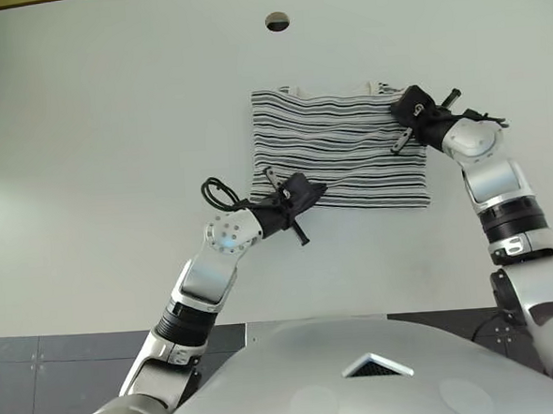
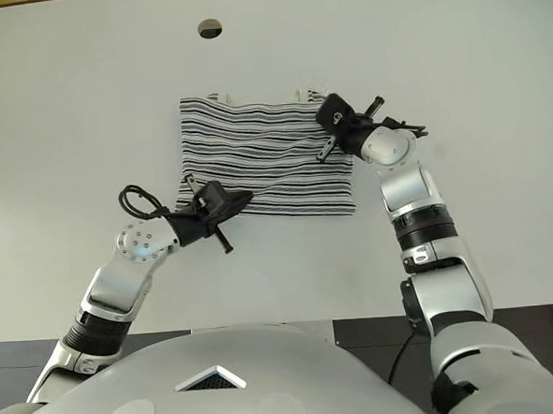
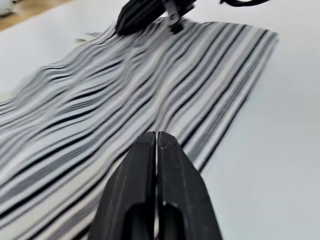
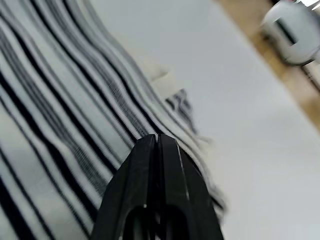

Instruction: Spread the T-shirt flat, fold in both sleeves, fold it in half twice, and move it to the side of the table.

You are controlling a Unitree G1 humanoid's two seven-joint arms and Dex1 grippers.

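From the head views, the striped T-shirt (image 1: 339,152) lies as a folded rectangle on the white tabletop (image 1: 112,133), past its middle and toward the far edge, below a round hole (image 1: 277,21) in the surface. The left gripper (image 1: 315,191) is clenched on the middle of the shirt's near edge, where the cloth rises to a point. The right gripper (image 1: 400,106) pinches the far-right corner, with creases running from it.

In the left wrist view, the left gripper (image 3: 156,136) has its fingers pressed together over the striped fabric (image 3: 100,100), and the right gripper (image 3: 145,12) sits at the far-right corner.

In the right wrist view, the right gripper (image 4: 156,137) is clamped tight at the shirt's edge, bare tabletop (image 4: 225,100) just beside it.
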